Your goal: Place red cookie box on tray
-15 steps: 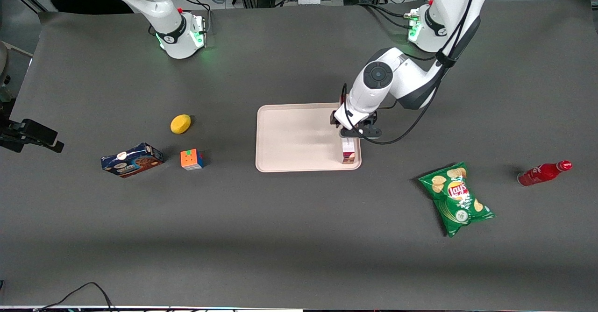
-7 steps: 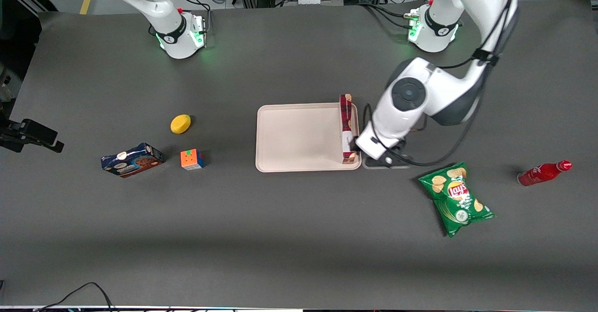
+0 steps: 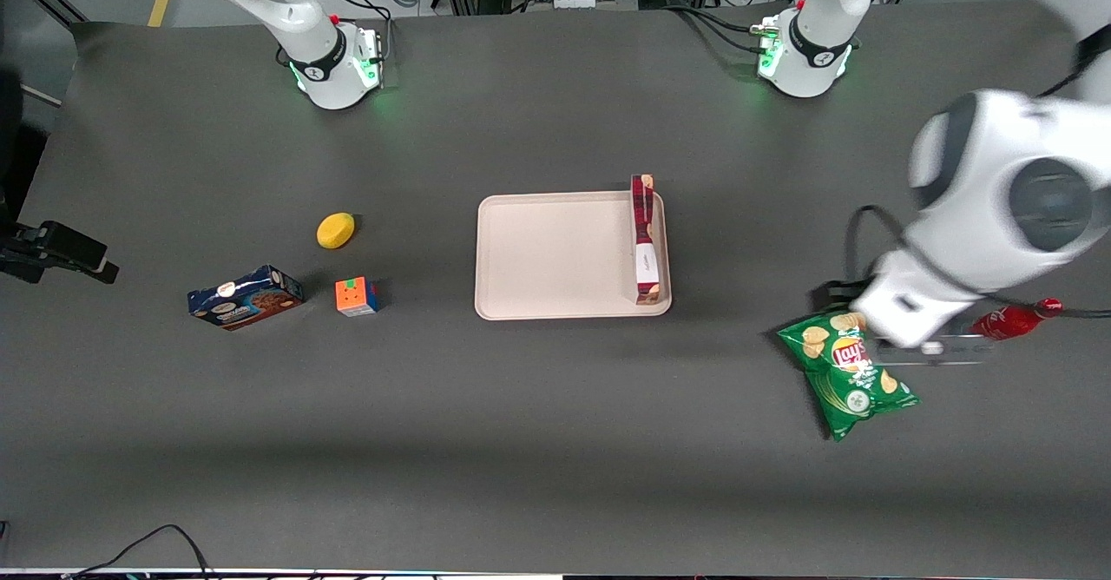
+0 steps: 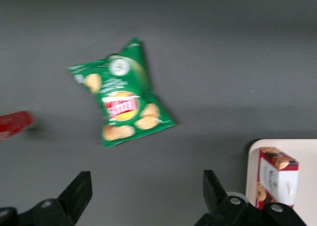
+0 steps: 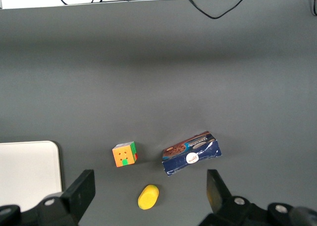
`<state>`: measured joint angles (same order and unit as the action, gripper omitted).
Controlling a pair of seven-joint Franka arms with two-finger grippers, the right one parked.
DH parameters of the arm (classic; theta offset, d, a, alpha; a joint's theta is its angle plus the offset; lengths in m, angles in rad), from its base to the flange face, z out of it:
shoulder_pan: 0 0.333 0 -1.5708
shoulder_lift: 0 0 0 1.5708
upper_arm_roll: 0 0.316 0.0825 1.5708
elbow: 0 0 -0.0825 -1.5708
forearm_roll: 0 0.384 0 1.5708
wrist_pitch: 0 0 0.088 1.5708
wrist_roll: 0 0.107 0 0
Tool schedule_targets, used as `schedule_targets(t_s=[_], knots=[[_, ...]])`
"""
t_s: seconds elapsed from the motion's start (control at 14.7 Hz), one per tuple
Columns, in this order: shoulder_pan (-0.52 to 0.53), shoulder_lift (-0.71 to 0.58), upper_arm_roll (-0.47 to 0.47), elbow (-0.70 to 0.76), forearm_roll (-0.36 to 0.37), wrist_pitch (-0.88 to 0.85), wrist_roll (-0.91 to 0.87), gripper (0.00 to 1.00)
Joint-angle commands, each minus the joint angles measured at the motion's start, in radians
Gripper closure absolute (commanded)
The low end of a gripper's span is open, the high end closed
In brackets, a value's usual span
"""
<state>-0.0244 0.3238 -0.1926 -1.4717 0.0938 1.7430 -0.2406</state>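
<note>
**Red cookie box on tray, gripper away and empty**

The red cookie box [image 3: 644, 240] lies on the tray [image 3: 555, 254], flat against the tray's rim at the working arm's end, its long axis running along that rim — one end nearer the front camera, the other reaching the tray's edge toward the robot bases. In the left wrist view one end of the box [image 4: 277, 178] shows, sitting on the tray [image 4: 307, 151].

The gripper [image 4: 143, 196] is well apart from the tray, toward the working arm's end of the table, up above the chip bag [image 3: 846, 370]. Its fingers [image 4: 79, 191] are spread wide with nothing between them — only bare table and the green bag [image 4: 121, 94] below. The red bottle [image 3: 1011, 320] lies farther from the tray than the chip bag, partly covered by the arm.

Toward the parked arm's end from the tray: a colour cube [image 3: 356, 296], a blue cookie box [image 3: 245, 297] and a yellow lemon-like thing [image 3: 335, 230], all well apart from the tray.
</note>
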Motion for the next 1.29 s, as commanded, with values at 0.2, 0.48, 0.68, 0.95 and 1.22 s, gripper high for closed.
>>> schedule_targets(t_s=[0.2,0.48,0.68,0.95,1.22], knots=[[-0.025,-0.155,0.185,0.033,-0.106,-0.186,0.136,0.00],[-0.025,-0.222,0.214,-0.016,-0.108,-0.238,0.164,0.00],[-0.025,-0.259,0.214,-0.129,-0.105,-0.147,0.164,0.00],[-0.025,-0.321,0.214,-0.251,-0.106,-0.054,0.162,0.00],[-0.025,-0.321,0.214,-0.246,-0.105,-0.060,0.164,0.00]])
